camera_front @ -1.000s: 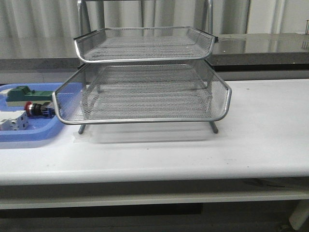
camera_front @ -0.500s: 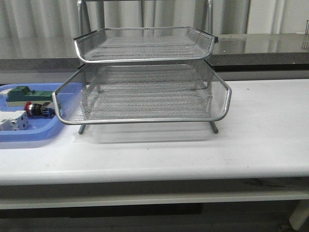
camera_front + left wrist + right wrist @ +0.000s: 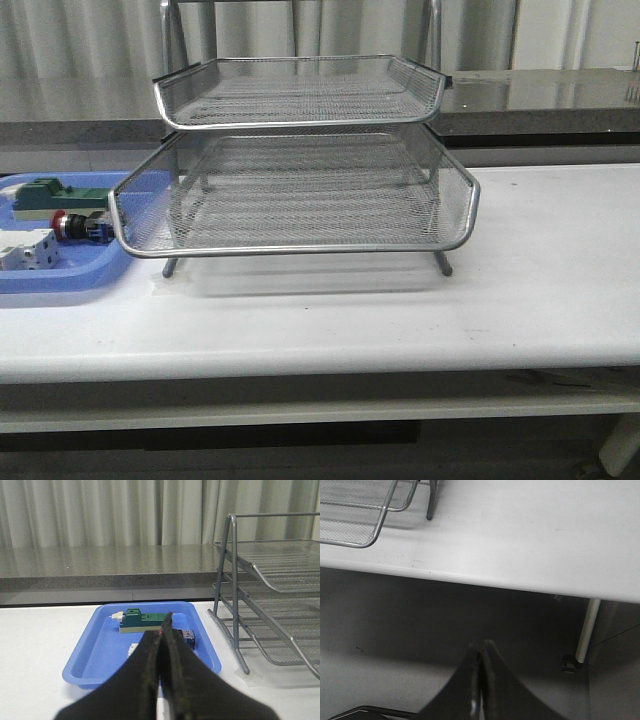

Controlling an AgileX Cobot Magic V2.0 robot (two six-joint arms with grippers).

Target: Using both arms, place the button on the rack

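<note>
Nothing on the bench has moved since earlier frames. Red-headed push button (image 3: 78,227) lies in blue plastic tray (image 3: 60,280), untouched. Left hand (image 3: 163,630) fingers together; right hand (image 3: 481,652) likewise, above bench (image 3: 530,535) edge. Pick-up not begun; next, left hand opens and descends; silver wire-mesh rack (image 3: 300,200) waits.

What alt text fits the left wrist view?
Closed black left hand in the foreground, aimed at a blue plastic tray holding a green block and a partly hidden red-headed push button; silver wire-mesh rack stands beside it.

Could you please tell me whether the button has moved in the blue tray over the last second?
No. In the front view the button lies in the same spot in the blue tray, just left of the rack, as before.
</note>
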